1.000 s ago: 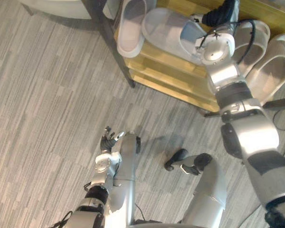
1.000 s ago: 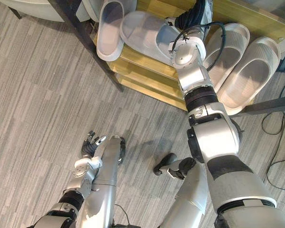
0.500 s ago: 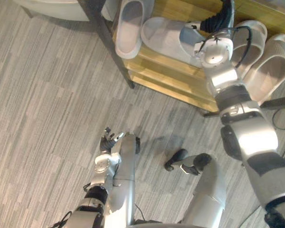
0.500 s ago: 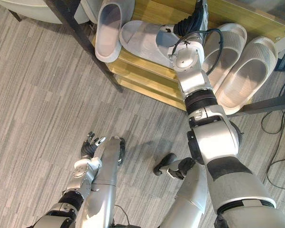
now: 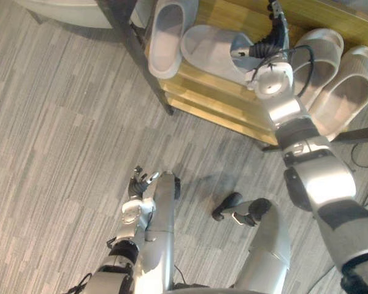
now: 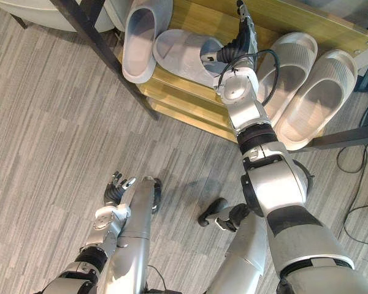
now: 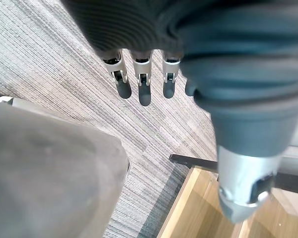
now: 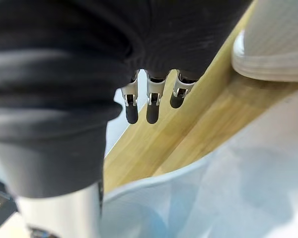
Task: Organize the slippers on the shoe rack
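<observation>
The slipper that needed sorting [image 5: 211,52] lay crosswise on the top wooden shelf of the shoe rack [image 5: 214,92], skewed while the others sat lined up. It looked to me like a moulded foam slide: light, a bit bendy, smooth underneath, so I'd guess it would skate on the wood if nudged instead of gripped. The best place to take it was probably the band over the toes, or a pinch on the side wall. The sole looked too wide to wrap.

The right hand [image 5: 271,27] was right over the band end, with its fingers [image 8: 149,106] straight and apart, reaching past the slipper over the shelf board and clamped on nothing. I couldn't tell if the palm was touching it.

Just beside it on the left, another slipper [image 5: 165,30] pointed off the shelf edge, close enough to get bumped in a turn. Two more, [image 5: 316,58] and [image 5: 349,86], sat side by side on the right, behind the forearm. The rack's dark leg [image 5: 141,55] ran down that left corner.

The left hand [image 5: 140,181] hung low over the grey floor [image 5: 61,122], fingers loose and empty.
</observation>
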{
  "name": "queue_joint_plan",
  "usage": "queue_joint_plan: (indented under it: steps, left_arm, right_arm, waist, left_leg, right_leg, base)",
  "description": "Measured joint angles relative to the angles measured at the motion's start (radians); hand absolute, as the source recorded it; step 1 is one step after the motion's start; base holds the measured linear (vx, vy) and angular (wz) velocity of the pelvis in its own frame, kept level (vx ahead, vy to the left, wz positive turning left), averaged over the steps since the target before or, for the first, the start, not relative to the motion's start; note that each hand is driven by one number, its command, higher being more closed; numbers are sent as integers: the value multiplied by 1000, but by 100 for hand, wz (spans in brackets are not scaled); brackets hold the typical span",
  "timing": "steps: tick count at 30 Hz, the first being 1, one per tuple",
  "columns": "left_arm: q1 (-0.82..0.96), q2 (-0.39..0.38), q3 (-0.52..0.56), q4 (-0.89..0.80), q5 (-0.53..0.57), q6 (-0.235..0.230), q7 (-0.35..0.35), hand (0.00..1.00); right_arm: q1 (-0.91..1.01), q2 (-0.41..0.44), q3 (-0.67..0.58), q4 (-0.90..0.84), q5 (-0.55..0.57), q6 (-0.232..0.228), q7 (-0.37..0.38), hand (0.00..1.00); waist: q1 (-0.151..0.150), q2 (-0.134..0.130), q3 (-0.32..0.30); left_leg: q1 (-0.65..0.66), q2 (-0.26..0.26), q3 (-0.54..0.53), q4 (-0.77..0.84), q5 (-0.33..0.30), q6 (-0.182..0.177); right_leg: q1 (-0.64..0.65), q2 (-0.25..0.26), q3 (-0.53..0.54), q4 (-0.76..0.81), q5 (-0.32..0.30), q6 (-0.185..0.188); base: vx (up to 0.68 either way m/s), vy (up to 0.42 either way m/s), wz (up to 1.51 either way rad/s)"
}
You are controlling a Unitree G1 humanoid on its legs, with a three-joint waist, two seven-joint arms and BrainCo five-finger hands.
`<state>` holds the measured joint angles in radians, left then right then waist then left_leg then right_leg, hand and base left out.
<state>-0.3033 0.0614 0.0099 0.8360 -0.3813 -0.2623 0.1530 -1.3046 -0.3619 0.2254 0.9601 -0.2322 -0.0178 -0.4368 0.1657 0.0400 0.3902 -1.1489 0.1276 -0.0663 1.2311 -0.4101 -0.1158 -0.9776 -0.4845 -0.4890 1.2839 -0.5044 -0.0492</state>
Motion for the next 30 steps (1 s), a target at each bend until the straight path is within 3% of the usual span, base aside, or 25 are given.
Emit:
queue_joint_plan:
  steps: [9,16,17,30]
  left_arm:
    - [0,4,0,4,-13,0,-1,0]
    - [0,3,0,4,-13,-6,-2,0]
    - [0,3,0,4,-13,-7,-2,0]
    - [-13,-2,-8,5,-16,-9,-5,0]
  right_arm:
    - [1,-6,74,21,-81,11,7,0]
    - [-2,-7,145,44,-84,16,30,0]
    - [-2,-7,149,45,-84,16,31,100]
    - [-24,-30,180,59,-73,-12,36,100]
  waist:
    - [-1,0,0]
    - [1,0,0]
    - [1,0,0]
    - [3,-2,1]
  left_leg:
    - [0,3,0,-7,0,0]
    - [-3,1,-4,-15,0,0]
    - [-3,0,-5,-16,0,0]
    - [-18,-17,-25,-39,17,-3]
  right_leg:
    - [1,4,-4,-8,0,0]
    - [5,3,-14,-15,0,0]
    - [6,3,-16,-15,0,0]
    - [20,-10,-52,-30,-1,3]
  base:
    - [0,0,0]
    - [0,0,0]
    - [0,0,0]
    - [-6,12,7]
